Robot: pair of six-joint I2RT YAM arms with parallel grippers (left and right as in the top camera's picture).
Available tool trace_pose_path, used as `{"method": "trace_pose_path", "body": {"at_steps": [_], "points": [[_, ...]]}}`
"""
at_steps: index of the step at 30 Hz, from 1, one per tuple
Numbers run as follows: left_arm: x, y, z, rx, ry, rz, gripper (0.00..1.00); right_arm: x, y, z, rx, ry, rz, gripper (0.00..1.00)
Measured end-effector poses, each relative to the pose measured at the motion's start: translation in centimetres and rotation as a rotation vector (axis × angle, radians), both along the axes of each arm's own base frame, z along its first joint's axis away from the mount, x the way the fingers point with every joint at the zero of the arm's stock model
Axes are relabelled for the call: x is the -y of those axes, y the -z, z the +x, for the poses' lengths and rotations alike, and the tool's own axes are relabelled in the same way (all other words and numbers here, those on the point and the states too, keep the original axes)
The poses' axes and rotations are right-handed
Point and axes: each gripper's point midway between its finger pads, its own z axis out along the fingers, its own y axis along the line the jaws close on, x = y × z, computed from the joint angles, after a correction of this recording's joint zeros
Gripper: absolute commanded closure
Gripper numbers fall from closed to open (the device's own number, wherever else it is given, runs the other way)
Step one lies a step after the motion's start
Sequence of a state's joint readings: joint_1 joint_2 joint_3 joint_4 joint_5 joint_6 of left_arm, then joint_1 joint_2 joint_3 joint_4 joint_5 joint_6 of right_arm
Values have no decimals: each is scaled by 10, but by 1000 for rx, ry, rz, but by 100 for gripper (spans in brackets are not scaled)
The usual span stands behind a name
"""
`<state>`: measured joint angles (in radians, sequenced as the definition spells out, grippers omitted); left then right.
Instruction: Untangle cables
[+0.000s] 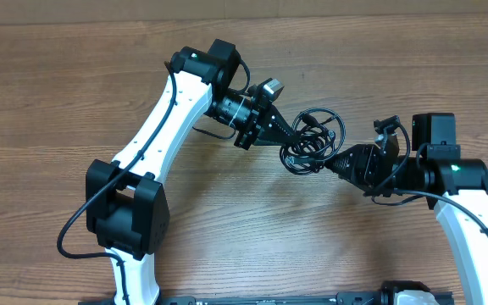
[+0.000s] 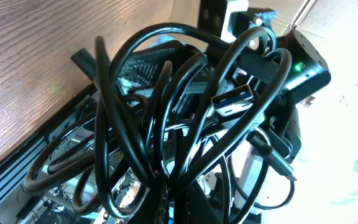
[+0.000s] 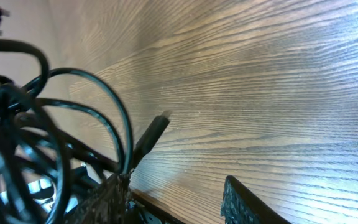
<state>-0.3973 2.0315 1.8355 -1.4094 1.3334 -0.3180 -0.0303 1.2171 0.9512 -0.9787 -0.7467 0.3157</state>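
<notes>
The cables are a tangled bundle of thin black loops held above the table's middle. My left gripper is shut on the bundle's left side. In the left wrist view the loops fill the frame, a silver-tipped plug hangs among them, and the fingers pinch several strands. My right gripper is at the bundle's lower right. In the right wrist view its fingers are partly open. A cable loop touches the left finger's tip, and a plug end points over the table.
The wooden table lies bare around the bundle. The left arm crosses the left half, and the right arm stands at the right edge. The left arm's thicker black wire loops at the left.
</notes>
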Motion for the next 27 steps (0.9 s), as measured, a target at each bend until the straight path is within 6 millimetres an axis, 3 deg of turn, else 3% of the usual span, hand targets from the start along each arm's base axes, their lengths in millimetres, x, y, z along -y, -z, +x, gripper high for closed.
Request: {"method": "trace_pose_path", "body": {"at_steps": [3, 20, 22, 25, 27], "points": [[0, -2, 0, -1, 0, -12, 96, 0, 3, 0, -15, 1, 1, 35], [4, -12, 5, 25, -1, -87, 96, -43, -30, -6, 60, -161, 222, 25], [5, -14, 5, 22, -1, -98, 96, -47, -32, -6, 74, -178, 223, 30], [5, -18, 5, 14, -1, -123, 96, -53, -29, -5, 98, -200, 188, 62], [6, -22, 5, 14, 0, -145, 96, -55, -22, -6, 78, -193, 149, 70]]}}
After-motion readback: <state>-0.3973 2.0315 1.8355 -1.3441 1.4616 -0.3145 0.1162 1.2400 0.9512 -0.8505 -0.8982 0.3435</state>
